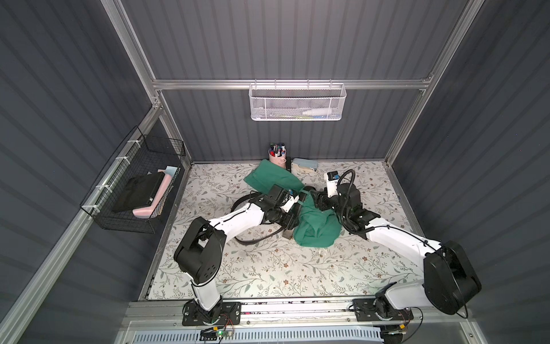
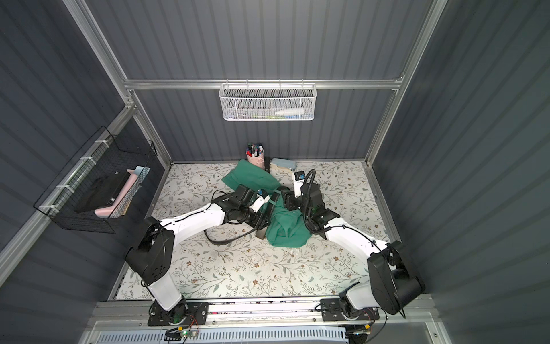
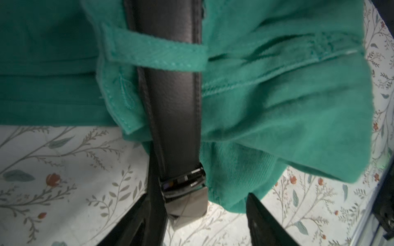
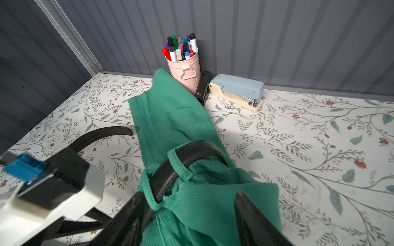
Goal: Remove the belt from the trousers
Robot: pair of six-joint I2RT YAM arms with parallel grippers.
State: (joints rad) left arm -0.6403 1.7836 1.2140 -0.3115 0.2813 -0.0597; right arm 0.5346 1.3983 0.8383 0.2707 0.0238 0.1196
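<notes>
The left hand (image 3: 198,196) stands wide either side of the buckle (image 3: 187,200) of the belt (image 3: 172,106), whose strap runs through a loop (image 3: 157,56) of the green trousers (image 1: 317,229) heaped on the surface (image 1: 268,268); the right hand (image 4: 189,193) straddles the bunched waistband (image 4: 202,208) (grip not discernible).

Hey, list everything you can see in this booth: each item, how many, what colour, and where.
trousers: one, green, bunched mid-table between the arms, one leg reaching toward the back wall
belt: one, black, threaded through a trouser loop, its free part curving over the table
buckle: one, shiny dark metal, at the belt's end beside the trousers
pen cup: one, pink, full of markers, at the back wall
stapler: one, light blue and cream, near the cup
black desk tool: one, between cup and stapler
mesh basket: one, white, on the back rail
wire basket: one, black, on the left wall
table mat: one, white floral
left hand: black, open, astride the buckle
right hand: black, astride the waistband, grip unclear
</notes>
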